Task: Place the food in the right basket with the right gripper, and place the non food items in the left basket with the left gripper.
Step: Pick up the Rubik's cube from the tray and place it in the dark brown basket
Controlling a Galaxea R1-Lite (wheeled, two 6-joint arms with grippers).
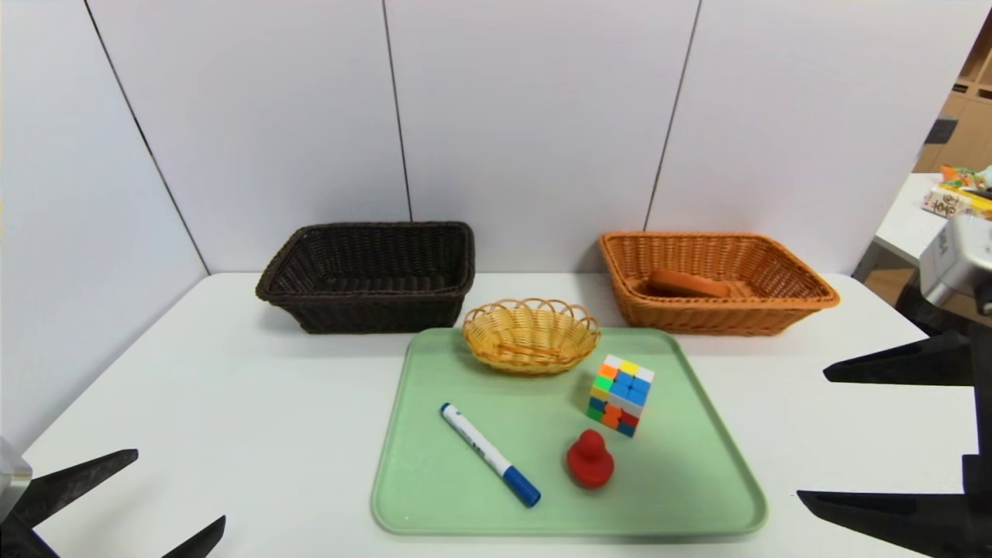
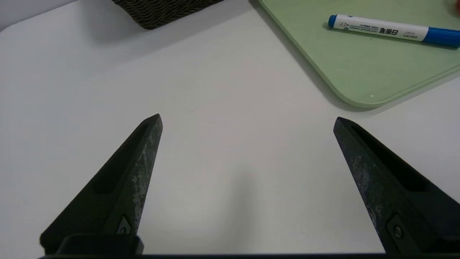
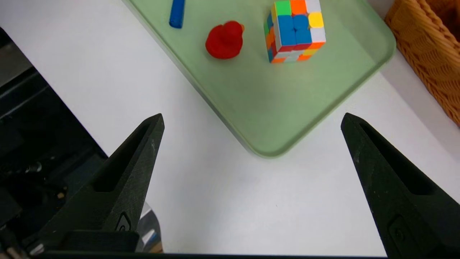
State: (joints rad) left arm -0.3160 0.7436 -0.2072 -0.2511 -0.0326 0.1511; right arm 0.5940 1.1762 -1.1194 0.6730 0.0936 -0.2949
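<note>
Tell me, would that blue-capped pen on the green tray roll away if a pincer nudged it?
Probably: the pen looks round and smooth, and lies flat on the tray, so a sideways nudge could roll it. It looks stiff and slim, so likely light. The open left pincer would likely grip best across its barrel.

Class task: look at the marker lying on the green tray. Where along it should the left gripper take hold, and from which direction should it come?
Probably best: the left gripper, now open over the table, descends from above onto the middle of the marker's white barrel, fingers straddling its narrow width. It lies flat and diagonal on the tray, blue cap toward the robot, clear of the duck.
</note>
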